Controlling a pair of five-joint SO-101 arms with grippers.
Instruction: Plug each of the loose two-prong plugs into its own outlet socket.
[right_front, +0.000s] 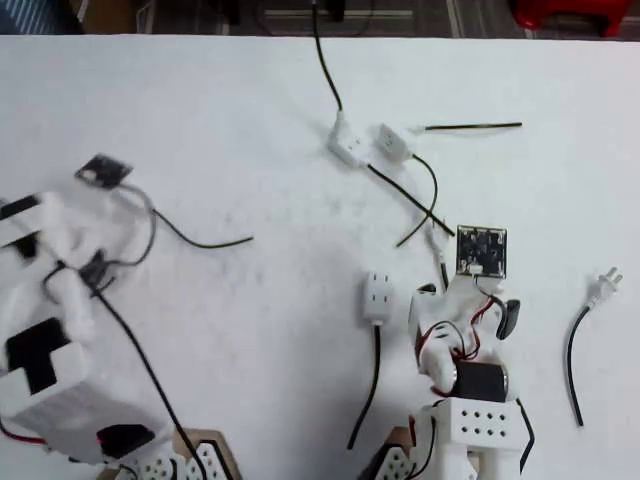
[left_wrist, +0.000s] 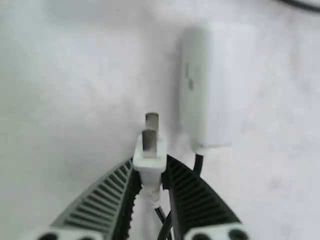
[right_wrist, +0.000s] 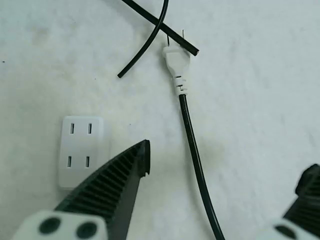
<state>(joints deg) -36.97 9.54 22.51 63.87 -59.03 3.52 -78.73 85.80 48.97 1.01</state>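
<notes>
Over the white table (left_wrist: 65, 75) we hold one two-prong plug (left_wrist: 150, 150) pinched in the left gripper (left_wrist: 150, 169), prongs forward just beside an outlet block (left_wrist: 215, 85), likely for lining up, while the right gripper (right_wrist: 227, 165) gapes wide above a loose plug (right_wrist: 176, 62) near another outlet socket (right_wrist: 82, 150).

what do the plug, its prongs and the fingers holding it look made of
Plug: white moulded plastic by the look, smooth, slightly glossy.
Prongs: flat metal blades, dull greyish, likely plated; the alloy can't be told.
Fingers: dark ridged plastic, matte, probably printed or moulded.
</notes>
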